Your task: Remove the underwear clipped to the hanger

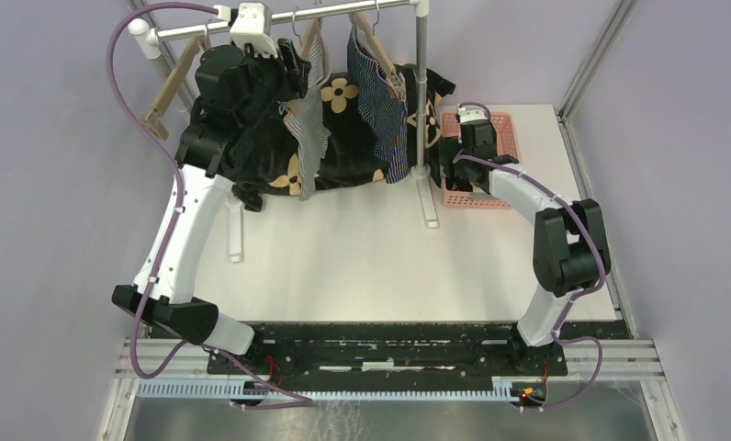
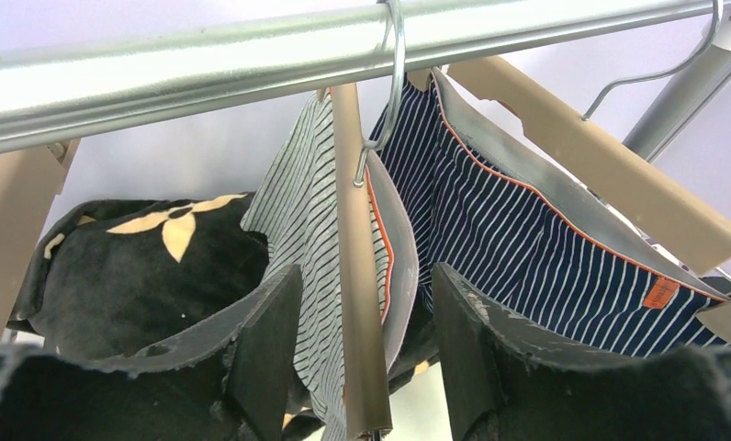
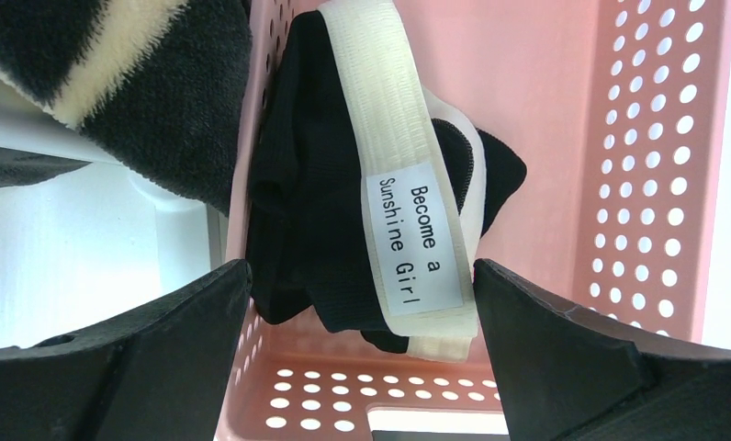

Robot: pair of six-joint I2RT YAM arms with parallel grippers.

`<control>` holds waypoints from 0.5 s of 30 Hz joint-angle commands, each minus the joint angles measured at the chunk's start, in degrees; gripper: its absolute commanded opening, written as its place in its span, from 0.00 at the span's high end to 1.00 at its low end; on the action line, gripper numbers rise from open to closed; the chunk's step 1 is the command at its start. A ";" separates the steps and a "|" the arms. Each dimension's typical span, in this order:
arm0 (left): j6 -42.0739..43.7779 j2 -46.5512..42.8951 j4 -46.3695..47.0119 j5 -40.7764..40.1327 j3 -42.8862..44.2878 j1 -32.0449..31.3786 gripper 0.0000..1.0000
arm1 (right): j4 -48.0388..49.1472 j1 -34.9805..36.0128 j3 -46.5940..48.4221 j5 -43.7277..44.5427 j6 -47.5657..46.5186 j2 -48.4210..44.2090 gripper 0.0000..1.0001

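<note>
Wooden hanger point(image 2: 354, 266) inside left gripper point(image 2: 365, 308) gap, flowered cloth point(image 2: 141, 276) behind, rail point(image 2: 206, 64) overhead

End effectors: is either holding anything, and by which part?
Neither. The left end effector is open astride the hanger with the grey-striped briefs; the right end effector is open over the black briefs in the pink basket.

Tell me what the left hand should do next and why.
Probably shut the left gripper on the hanger with the grey-striped briefs: its open fingers sit either side of them and their hanger. The black briefs already lie in the pink basket.
</note>
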 commanded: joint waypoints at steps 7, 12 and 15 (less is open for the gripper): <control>1.98 1.03 -0.90 0.75 2.58 -0.33 0.52 | 2.34 1.41 -0.48 1.33 -1.08 -3.54 0.00; 2.47 2.29 -1.79 1.46 3.62 -0.32 0.59 | 3.55 1.50 -2.70 3.34 -1.12 -6.91 0.00; 2.62 2.72 -1.42 1.72 3.62 -0.31 0.74 | 4.52 1.48 -3.96 4.16 -1.42 -9.44 0.00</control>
